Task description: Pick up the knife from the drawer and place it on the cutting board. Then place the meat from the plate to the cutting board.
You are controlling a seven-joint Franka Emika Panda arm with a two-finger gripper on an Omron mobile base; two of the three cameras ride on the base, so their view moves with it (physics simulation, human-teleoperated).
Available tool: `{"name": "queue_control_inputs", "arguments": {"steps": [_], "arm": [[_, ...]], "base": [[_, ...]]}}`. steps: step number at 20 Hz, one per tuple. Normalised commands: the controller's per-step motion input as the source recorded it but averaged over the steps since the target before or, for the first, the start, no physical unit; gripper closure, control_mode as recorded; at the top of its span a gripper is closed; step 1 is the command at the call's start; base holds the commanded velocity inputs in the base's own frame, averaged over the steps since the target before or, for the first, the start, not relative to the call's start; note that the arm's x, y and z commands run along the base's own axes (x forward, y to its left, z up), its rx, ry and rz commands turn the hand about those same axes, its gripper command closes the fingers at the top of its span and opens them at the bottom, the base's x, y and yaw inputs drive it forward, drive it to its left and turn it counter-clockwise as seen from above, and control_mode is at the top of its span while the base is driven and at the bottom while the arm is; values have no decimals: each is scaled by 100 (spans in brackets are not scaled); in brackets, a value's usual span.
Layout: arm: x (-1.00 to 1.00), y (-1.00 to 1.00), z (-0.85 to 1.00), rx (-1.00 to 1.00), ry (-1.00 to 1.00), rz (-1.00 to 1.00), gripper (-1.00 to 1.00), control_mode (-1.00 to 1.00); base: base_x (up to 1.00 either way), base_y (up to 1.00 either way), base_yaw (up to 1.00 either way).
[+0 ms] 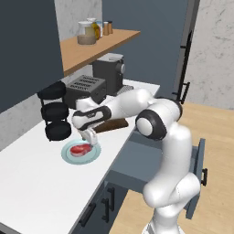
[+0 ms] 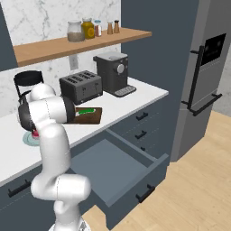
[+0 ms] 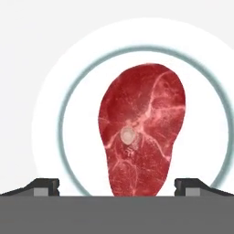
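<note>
Step 1 of 2 complete: knife (image 2: pixel 87 111) lying on cutting board (image 2: pixel 92 118), drawer (image 2: pixel 115 169) left open. Step 2 pending: meat (image 3: pixel 142 130) resting on plate (image 3: pixel 64 105), not yet lifted. Gripper (image 3: pixel 116 185) poised directly above meat, fingers spread wide on either side

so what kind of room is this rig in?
A simulated home kitchen, by the look of it: a white counter carrying a toaster and a coffee machine, blue-grey drawers below it, and a wooden shelf of jars on the marble wall.
</note>
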Motion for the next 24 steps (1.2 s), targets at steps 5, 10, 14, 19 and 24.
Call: {"name": "queue_control_inputs", "arguments": {"steps": [5, 10, 14, 19, 24], "arm": [[0, 1, -7, -4, 0, -21, -100, -100], [-1, 0, -16, 0, 0, -21, -100, -100], [-26, -1, -14, 0, 0, -13, -100, -100], [-14, 0, -23, 0, 0, -8, -100, -100], [6, 0, -15, 0, 0, -1, -100, -100]], "base": [[0, 0, 0], [0, 0, 0], [0, 0, 0], [0, 0, 0], [0, 0, 0]]}}
